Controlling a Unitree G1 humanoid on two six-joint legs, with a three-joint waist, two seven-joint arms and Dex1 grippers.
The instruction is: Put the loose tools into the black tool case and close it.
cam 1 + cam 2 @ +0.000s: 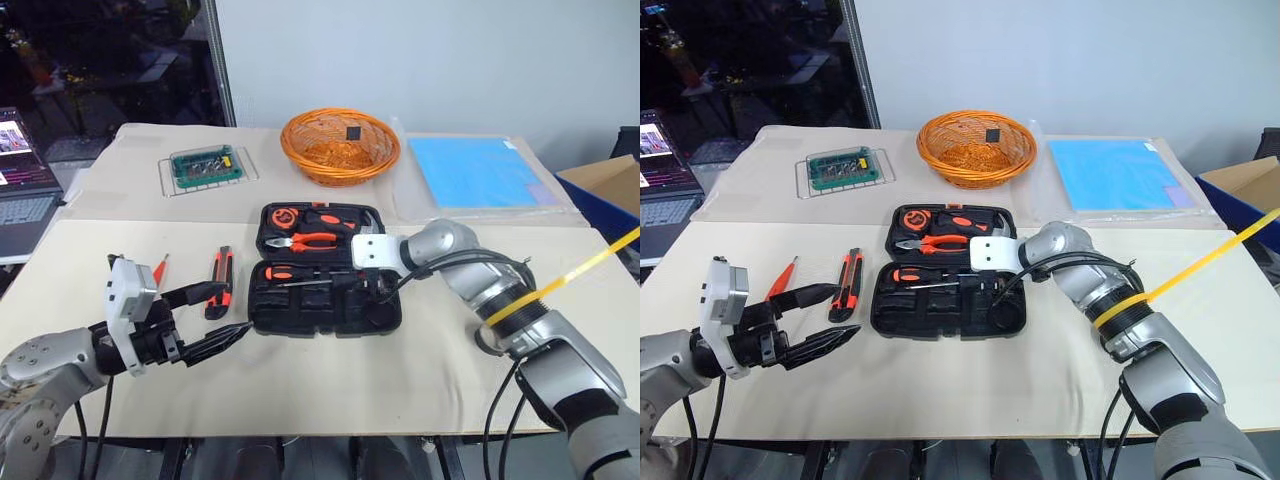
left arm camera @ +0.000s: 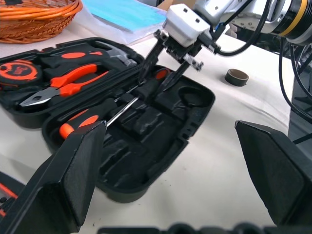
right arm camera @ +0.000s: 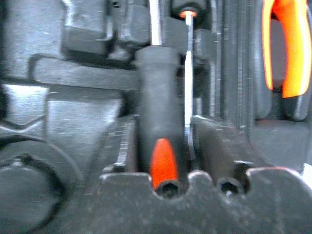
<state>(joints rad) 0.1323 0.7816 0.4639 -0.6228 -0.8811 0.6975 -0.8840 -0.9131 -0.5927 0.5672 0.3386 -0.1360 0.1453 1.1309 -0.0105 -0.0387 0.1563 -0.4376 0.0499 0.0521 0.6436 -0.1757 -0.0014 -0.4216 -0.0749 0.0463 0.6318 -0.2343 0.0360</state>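
My right gripper is down inside the black tool case, jaws partly apart and straddling the black-and-orange handle of a screwdriver lying in a moulded slot; the fingers sit on either side of the handle and I can't tell whether they touch it. My read: I'm seating that screwdriver in its slot and letting go. A second screwdriver lies just beside it in the same half. The case is open flat on the tabletop, ribbed black plastic with moulded slots, several of them vacant. The far half holds orange-handled pliers and a hammer.

My left gripper hovers off to the side of the case, jaws wide and holding nothing, pointing toward it. I guess it's parked clear so the right arm has room. The utility knife lies on the tabletop just beyond the left jaws, between them and the case. The small orange screwdriver lies near it, further from the case. Both are not yet packed, lid not yet shut
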